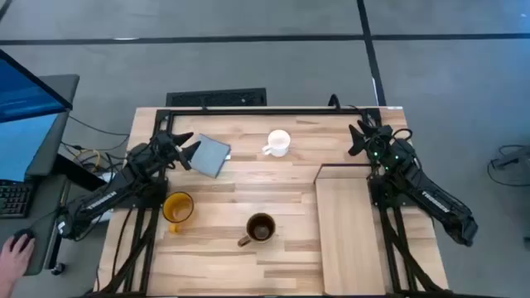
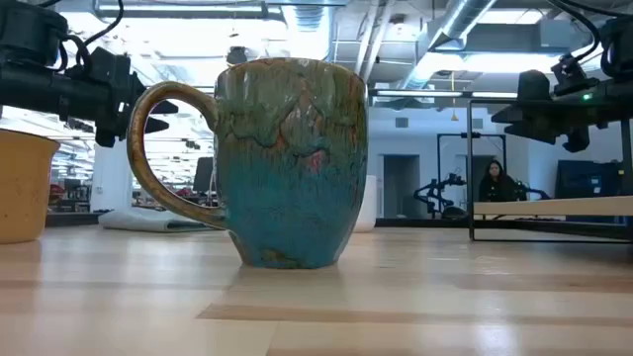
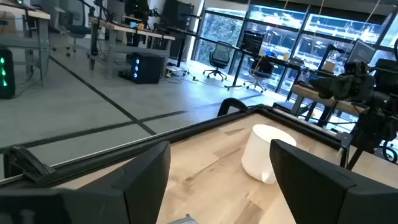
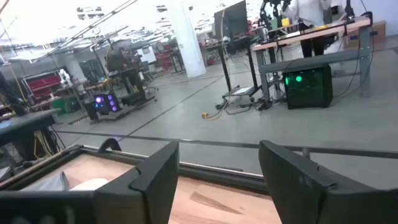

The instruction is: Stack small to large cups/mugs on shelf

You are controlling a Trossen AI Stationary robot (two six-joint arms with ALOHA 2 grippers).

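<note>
Three mugs stand upright on their bases on the planked table. The white mug (image 1: 277, 142) is far centre, the yellow-orange mug (image 1: 177, 207) near left, and the dark brown mug (image 1: 261, 228) near centre. The brown mug fills the low view (image 2: 292, 163), its outside glazed blue-green. The shelf (image 1: 348, 223) is a pale board on the right, raised on a thin dark frame (image 2: 549, 208). My left gripper (image 1: 186, 147) is open above the table at the far left, pointing toward the white mug (image 3: 264, 152). My right gripper (image 1: 360, 136) is open beyond the shelf's far end.
A grey-blue square cloth (image 1: 211, 155) lies flat on the table right beside my left gripper. A dark rail (image 1: 265, 110) runs along the table's far edge. A person's hand (image 1: 12, 248) rests beside the table at the left. Another person (image 2: 492, 183) sits far behind.
</note>
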